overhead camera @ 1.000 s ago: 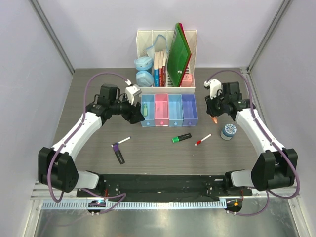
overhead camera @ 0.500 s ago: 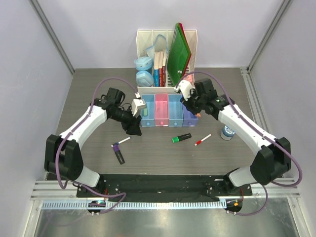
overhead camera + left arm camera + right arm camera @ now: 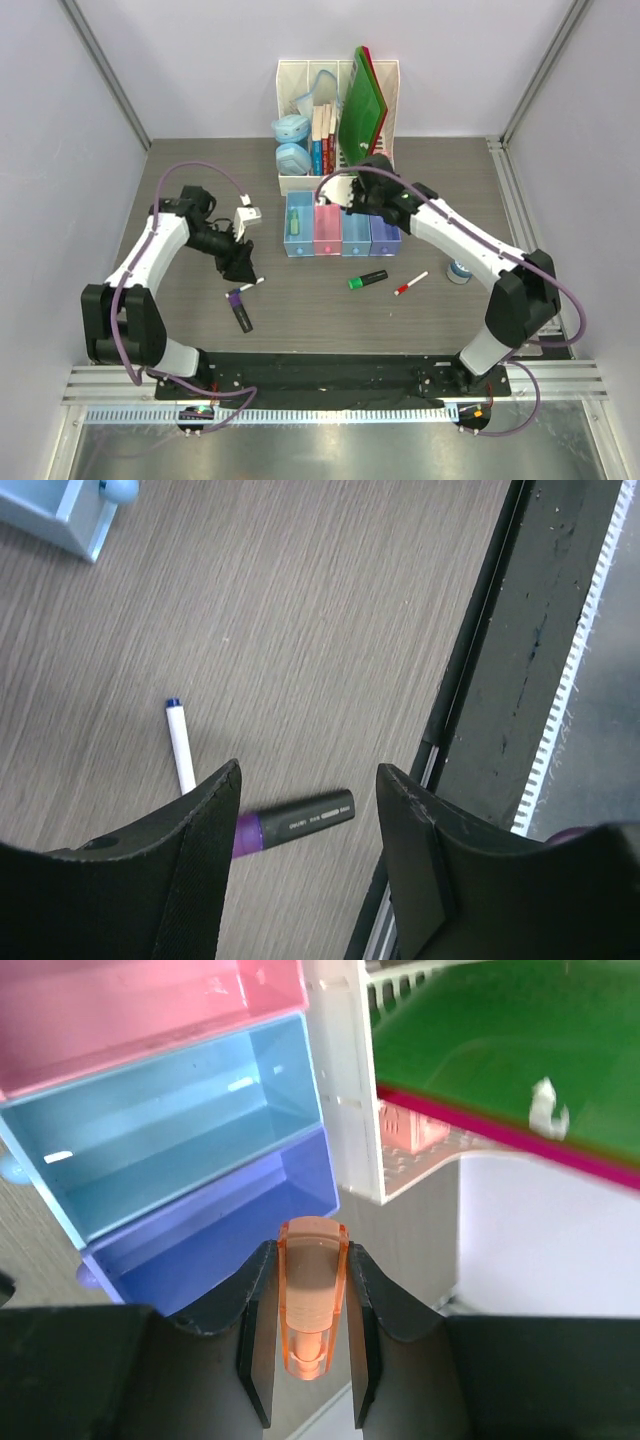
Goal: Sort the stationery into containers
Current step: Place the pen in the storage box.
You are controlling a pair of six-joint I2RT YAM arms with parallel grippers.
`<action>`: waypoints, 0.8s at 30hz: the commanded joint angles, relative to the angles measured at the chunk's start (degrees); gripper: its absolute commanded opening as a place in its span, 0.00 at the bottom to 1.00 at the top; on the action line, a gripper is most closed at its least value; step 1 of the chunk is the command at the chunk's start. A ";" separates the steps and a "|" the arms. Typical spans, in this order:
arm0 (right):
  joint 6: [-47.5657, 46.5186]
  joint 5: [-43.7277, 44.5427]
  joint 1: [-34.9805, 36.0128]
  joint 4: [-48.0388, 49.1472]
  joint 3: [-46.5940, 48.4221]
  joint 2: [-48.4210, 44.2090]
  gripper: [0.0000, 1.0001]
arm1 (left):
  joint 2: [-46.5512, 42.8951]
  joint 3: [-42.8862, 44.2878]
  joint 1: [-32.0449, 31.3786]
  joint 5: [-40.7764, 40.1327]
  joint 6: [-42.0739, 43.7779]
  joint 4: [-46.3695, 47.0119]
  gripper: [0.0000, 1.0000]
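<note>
Four trays stand in a row: light blue (image 3: 298, 226), pink (image 3: 327, 226), light blue (image 3: 355, 230), purple (image 3: 385, 232). My right gripper (image 3: 362, 198) hangs over their far ends, shut on the small orange piece (image 3: 312, 1305), with the purple tray (image 3: 220, 1245) just below and right of it. My left gripper (image 3: 240, 266) is open and empty above the purple-ended black marker (image 3: 300, 817) and the blue-capped white pen (image 3: 180, 748). A green-ended marker (image 3: 367, 279), a red-capped pen (image 3: 410, 284) and the blue-lidded pot (image 3: 460, 270) lie on the table. A small mint item (image 3: 297, 217) sits in the left blue tray.
The tall white file rack (image 3: 338, 75) with books, green folders (image 3: 480, 1040) and two pale blue cases (image 3: 291, 142) stands right behind the trays. The black base rail (image 3: 500, 680) runs along the table's near edge.
My right gripper has swung left from near the pot to over the trays, carrying the orange piece. My left gripper has drawn back from the left blue tray toward the purple marker and pen.
</note>
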 commanded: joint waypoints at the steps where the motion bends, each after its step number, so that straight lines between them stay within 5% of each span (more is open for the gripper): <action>1: -9.87 4.73 4.92 4.72 -0.11 1.97 0.02 | -2.73 -1.18 2.75 2.67 5.61 -5.76 0.57; 5: -16.29 6.49 9.23 10.52 -4.60 3.63 0.02 | -3.70 -2.76 3.98 1.79 6.23 -6.55 0.57; 24: -28.16 10.45 18.21 11.94 6.91 18.49 0.02 | -8.44 -8.04 9.16 -0.67 5.62 -7.61 0.56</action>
